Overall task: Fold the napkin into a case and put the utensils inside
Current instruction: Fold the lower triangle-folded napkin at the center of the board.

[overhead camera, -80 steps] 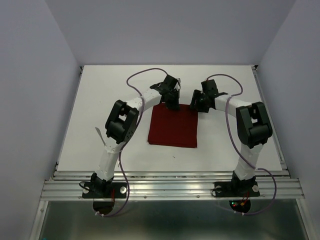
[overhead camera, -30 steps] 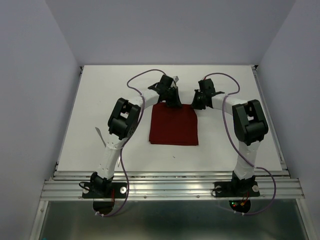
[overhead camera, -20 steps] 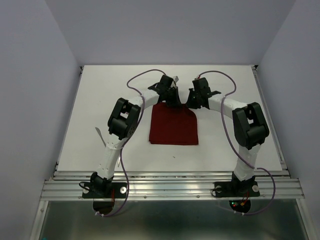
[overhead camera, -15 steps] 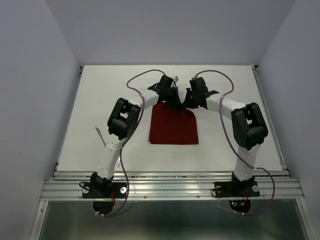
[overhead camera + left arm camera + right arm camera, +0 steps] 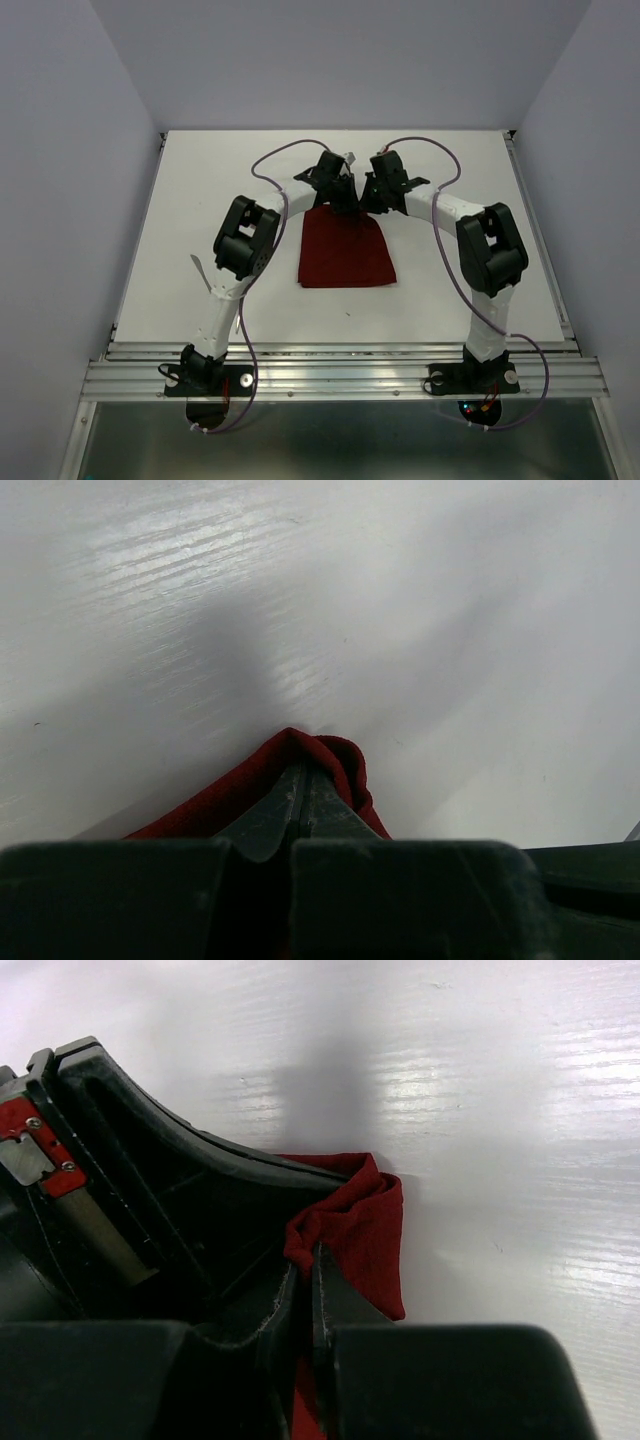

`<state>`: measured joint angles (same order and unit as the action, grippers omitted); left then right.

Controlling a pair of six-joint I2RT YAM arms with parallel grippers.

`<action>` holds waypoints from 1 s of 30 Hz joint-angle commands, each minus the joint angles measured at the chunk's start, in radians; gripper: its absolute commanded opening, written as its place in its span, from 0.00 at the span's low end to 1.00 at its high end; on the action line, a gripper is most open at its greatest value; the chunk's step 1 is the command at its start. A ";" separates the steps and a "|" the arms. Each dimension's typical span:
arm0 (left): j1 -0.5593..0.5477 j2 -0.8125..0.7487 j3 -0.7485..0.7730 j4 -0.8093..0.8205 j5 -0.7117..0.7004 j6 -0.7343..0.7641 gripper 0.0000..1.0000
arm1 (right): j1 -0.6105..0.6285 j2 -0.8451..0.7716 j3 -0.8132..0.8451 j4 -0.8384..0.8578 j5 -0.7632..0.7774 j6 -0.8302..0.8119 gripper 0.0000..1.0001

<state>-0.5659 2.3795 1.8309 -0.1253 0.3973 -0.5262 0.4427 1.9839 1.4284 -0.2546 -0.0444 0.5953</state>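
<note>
The dark red napkin (image 5: 346,252) lies as a broad near-square on the white table, its far edge pinched narrower; no case shape shows. My left gripper (image 5: 346,207) is shut on the middle of the far edge, and the cloth (image 5: 338,762) bunches round the closed tips (image 5: 300,772). Right beside it, my right gripper (image 5: 372,207) is shut on the far right corner, a fold of napkin (image 5: 372,1228) caught at its tips (image 5: 312,1260). One slim silver utensil (image 5: 198,267) pokes out left of the left arm; the rest of the utensils are hidden.
The left gripper's black body (image 5: 130,1170) fills the left of the right wrist view, almost touching the right fingers. Grey walls stand along the left, right and back of the table (image 5: 450,290). Cables loop over both forearms.
My right gripper has slid left toward the left gripper, dragging the napkin's far right corner inward. The left gripper has stayed put, and the far edge has narrowed.
</note>
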 commanded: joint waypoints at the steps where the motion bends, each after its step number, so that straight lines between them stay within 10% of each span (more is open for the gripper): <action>1: 0.004 -0.003 -0.048 -0.099 -0.061 0.017 0.00 | 0.030 0.023 0.034 0.011 -0.009 0.047 0.01; 6: 0.006 -0.009 -0.061 -0.096 -0.064 0.020 0.00 | 0.030 -0.022 -0.009 -0.012 0.150 0.051 0.08; 9: 0.008 -0.011 -0.067 -0.094 -0.063 0.022 0.00 | 0.002 -0.045 -0.026 -0.046 0.207 0.041 0.46; 11: 0.006 -0.008 -0.068 -0.093 -0.063 0.022 0.00 | -0.012 -0.071 -0.046 -0.052 0.247 0.032 0.54; 16: 0.008 -0.002 -0.068 -0.089 -0.058 0.017 0.00 | -0.012 -0.169 -0.127 -0.046 0.279 0.046 0.54; 24: 0.008 -0.002 -0.073 -0.089 -0.058 0.017 0.00 | 0.011 -0.166 -0.164 -0.026 0.247 0.049 0.16; 30: 0.008 0.000 -0.071 -0.094 -0.060 0.020 0.00 | 0.031 -0.253 -0.209 0.041 0.300 0.064 0.20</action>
<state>-0.5610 2.3676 1.8065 -0.1051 0.3904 -0.5354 0.4591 1.8305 1.2415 -0.2821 0.1932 0.6445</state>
